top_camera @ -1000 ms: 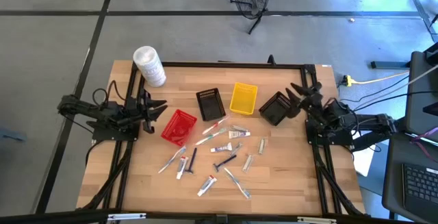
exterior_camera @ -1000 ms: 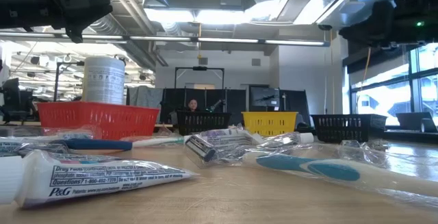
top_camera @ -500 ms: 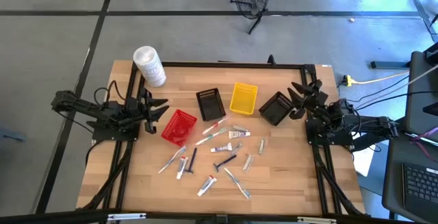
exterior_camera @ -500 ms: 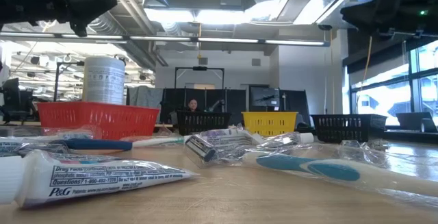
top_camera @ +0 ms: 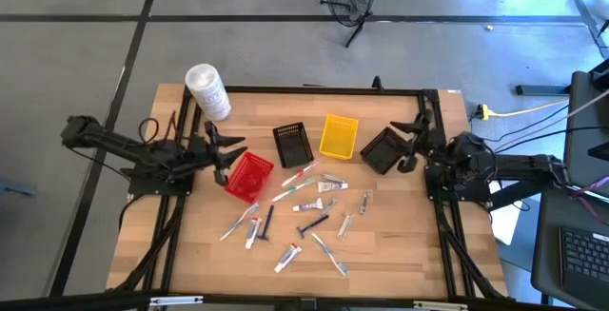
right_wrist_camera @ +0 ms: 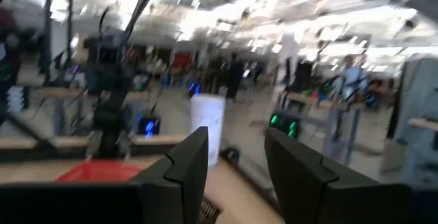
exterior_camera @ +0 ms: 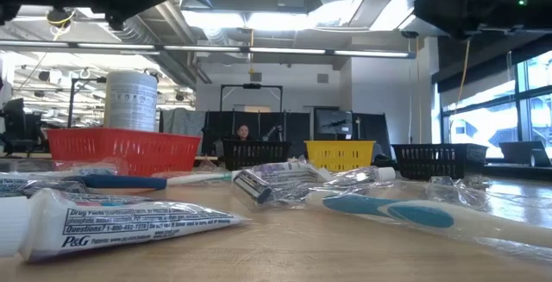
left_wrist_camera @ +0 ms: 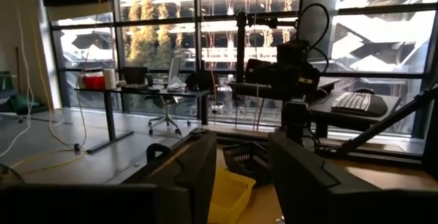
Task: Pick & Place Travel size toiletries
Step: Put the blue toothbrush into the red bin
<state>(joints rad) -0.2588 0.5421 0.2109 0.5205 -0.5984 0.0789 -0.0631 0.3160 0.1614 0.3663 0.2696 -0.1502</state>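
Nearest in the low view lies a white toothpaste tube (exterior_camera: pixel 121 219), with a wrapped toothbrush (exterior_camera: pixel 405 210) beside it and more small toiletries behind. From above, the toiletries (top_camera: pixel 303 206) lie scattered on the bare wood of the table (top_camera: pixel 400 244) toward its front: tubes, thin sticks, silvery sachets and a black razor (top_camera: pixel 311 225). None of them is in a basket or in a gripper.

Behind them stand four baskets in a row: a red basket (top_camera: pixel 248 176), a black basket (top_camera: pixel 293 144), a yellow basket (top_camera: pixel 339 136) and another black basket (top_camera: pixel 383 149). A white tub (top_camera: pixel 206 90) stands at the far left corner.

The left gripper (top_camera: pixel 228 154) hangs above the table just beside the red basket's left edge, its fingers (left_wrist_camera: pixel 181 179) parted and holding nothing; air and the yellow basket show between them. The right gripper (top_camera: pixel 411 143) hovers at the right-hand black basket, its fingers (right_wrist_camera: pixel 188 162) likewise apart with nothing between them. Whether it touches that basket I cannot tell.
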